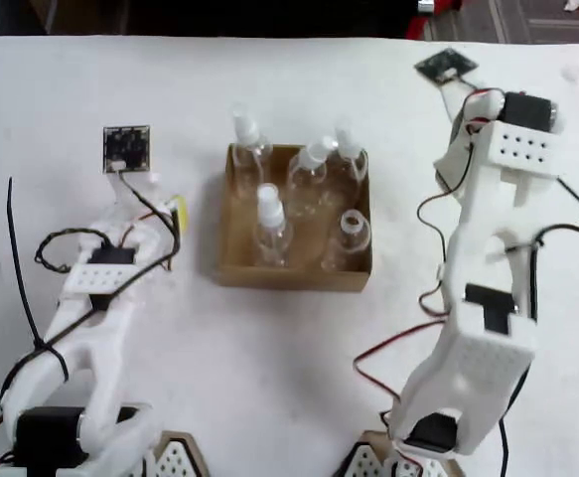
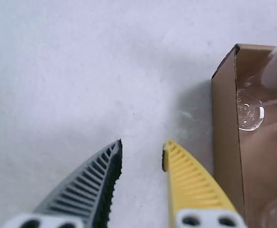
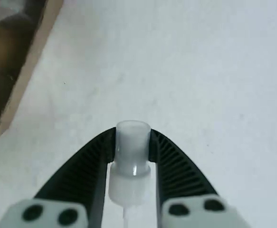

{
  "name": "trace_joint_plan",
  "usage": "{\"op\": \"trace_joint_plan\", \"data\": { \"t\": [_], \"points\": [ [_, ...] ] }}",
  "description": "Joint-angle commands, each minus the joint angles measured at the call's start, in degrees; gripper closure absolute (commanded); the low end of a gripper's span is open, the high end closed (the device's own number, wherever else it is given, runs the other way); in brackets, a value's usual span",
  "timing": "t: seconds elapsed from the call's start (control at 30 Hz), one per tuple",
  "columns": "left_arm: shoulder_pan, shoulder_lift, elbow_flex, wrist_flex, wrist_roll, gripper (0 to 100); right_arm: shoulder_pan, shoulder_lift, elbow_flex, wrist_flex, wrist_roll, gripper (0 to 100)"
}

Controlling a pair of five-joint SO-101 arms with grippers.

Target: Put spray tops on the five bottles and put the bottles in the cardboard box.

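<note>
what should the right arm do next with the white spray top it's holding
Probably carry the white plastic spray top, clamped in the right gripper, over the clear open-necked bottle in the brown cardboard box corner nearest the right arm's base. The other four bottles there already wear tops, so this one looks like the last.

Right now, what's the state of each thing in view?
cardboard box: holds all five bottles.
four bottles: upright, spray tops on.
fifth bottle: upright, neck open, no top.
last spray top: clamped in right gripper.
right gripper: fingers shut on last spray top.
left gripper: fingers open, empty.
</note>
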Motion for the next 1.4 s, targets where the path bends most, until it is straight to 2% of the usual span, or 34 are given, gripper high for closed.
{"op": "trace_joint_plan", "data": {
  "t": [0.0, 0.17, 0.27, 0.67, 0.9, 0.97, 1.07, 1.27, 1.37],
  "points": [
    [0.5, -0.1, -3.3, -1.0, -0.6, 86, -1.6, -11.7, -0.7, 3.9, -4.7, 98.3],
    [0.5, -0.1, -3.3, -1.0, -0.6, 86, -1.8, -21.0, -0.6, 3.9, -19.8, 98.3],
    [0.4, -0.1, -3.3, -1.1, -0.6, 86, -1.9, -26.0, 0.9, 3.9, -23.4, 98.3],
    [0.6, -0.1, -3.3, -1.1, -0.6, 86, -8.7, -51.4, 20.3, 1.8, -24.1, 98.3],
    [0.5, -0.1, -3.3, -1.1, -0.6, 86, -8.2, -70.5, 39.7, -11.2, -23.6, 98.3],
    [0.5, -0.1, -3.3, -1.0, -0.6, 86, -7.7, -74.4, 47.2, -17.0, -20.9, 98.1],
    [0.5, -0.1, -3.3, -0.8, -0.6, 86, -6.8, -75.6, 57.0, -25.3, -15.0, 98.1],
    [0.7, -0.1, -3.3, -1.1, -0.6, 86, -3.0, -71.5, 63.8, -30.6, -15.3, 98.2],
    [0.7, -0.1, -3.3, -1.1, -0.6, 86, -2.2, -74.9, 65.1, -32.2, -20.4, 98.2]
  ]
}}
